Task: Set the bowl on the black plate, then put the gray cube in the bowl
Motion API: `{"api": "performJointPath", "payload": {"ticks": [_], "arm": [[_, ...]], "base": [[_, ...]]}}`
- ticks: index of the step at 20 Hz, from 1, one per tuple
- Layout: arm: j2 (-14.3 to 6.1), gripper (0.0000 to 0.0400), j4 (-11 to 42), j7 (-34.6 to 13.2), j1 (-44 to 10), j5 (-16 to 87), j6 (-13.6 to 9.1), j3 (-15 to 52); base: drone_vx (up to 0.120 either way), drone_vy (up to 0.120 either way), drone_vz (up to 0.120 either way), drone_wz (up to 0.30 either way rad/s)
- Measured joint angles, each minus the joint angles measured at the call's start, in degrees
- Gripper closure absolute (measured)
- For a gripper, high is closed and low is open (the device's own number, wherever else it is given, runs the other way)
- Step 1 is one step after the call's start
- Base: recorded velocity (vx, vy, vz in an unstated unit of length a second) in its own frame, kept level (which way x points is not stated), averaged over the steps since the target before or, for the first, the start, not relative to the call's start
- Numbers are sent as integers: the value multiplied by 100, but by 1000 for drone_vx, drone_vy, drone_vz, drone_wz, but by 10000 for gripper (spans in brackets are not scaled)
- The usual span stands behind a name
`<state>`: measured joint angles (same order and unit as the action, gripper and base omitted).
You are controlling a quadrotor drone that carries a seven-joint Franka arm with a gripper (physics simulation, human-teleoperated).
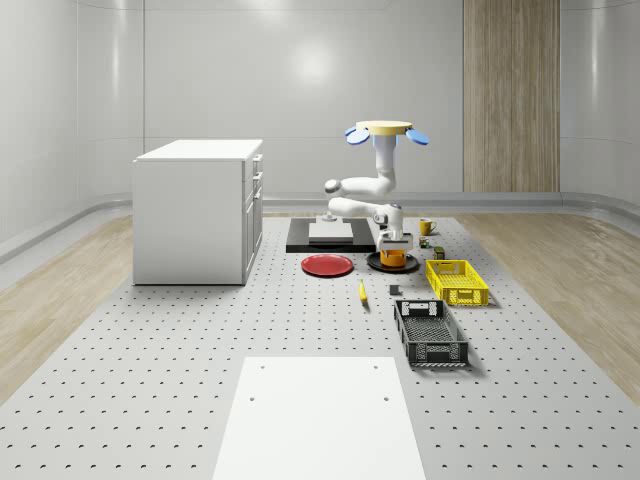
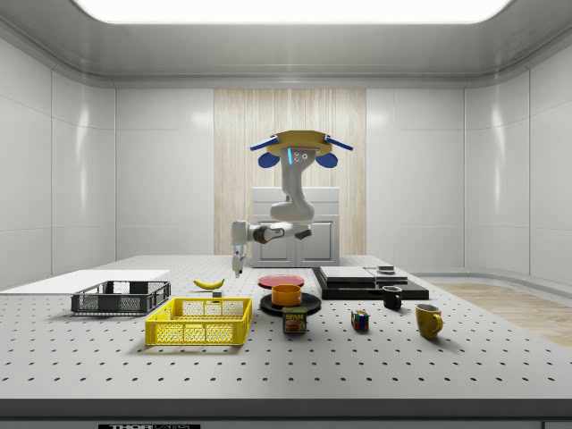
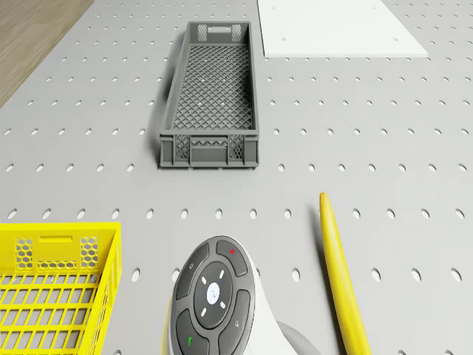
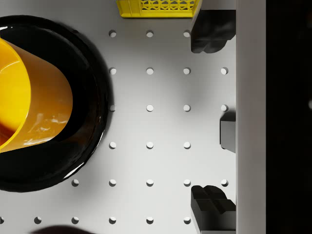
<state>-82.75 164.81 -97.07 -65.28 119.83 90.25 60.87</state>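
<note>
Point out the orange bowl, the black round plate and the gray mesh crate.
orange bowl (image 2: 287, 294): side view, outer wall.
black round plate (image 4: 92, 87): wrist view, glossy rim.
gray mesh crate (image 3: 214, 81): drone view, mesh floor.

A simulated robotics lab, apparently: perforated white test floor (image 1: 150, 380), bare pale wall panels (image 1: 300, 90), ceiling light panel (image 2: 286, 9).
</note>
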Motion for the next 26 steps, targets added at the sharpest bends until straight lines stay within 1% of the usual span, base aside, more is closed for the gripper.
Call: {"api": "performJointPath", "payload": {"ticks": [3,8,14,15,17,21,26], "arm": [[10,0,1,5,6,5,-10,-3],[27,0,3,13,16,14,-26,-8],[45,0,5,22,27,24,-43,-14],[48,0,5,23,29,25,-46,-15],[54,0,6,26,33,28,-52,-17],[58,0,-33,35,20,117,-16,-107],[64,0,-196,55,-47,428,144,-432]], "base": [[120,-53,0,0],[120,0,0,0],[120,0,-113,0],[120,-120,-120,0],[120,-80,0,0],[0,0,0,0],[0,0,0,0]]}}
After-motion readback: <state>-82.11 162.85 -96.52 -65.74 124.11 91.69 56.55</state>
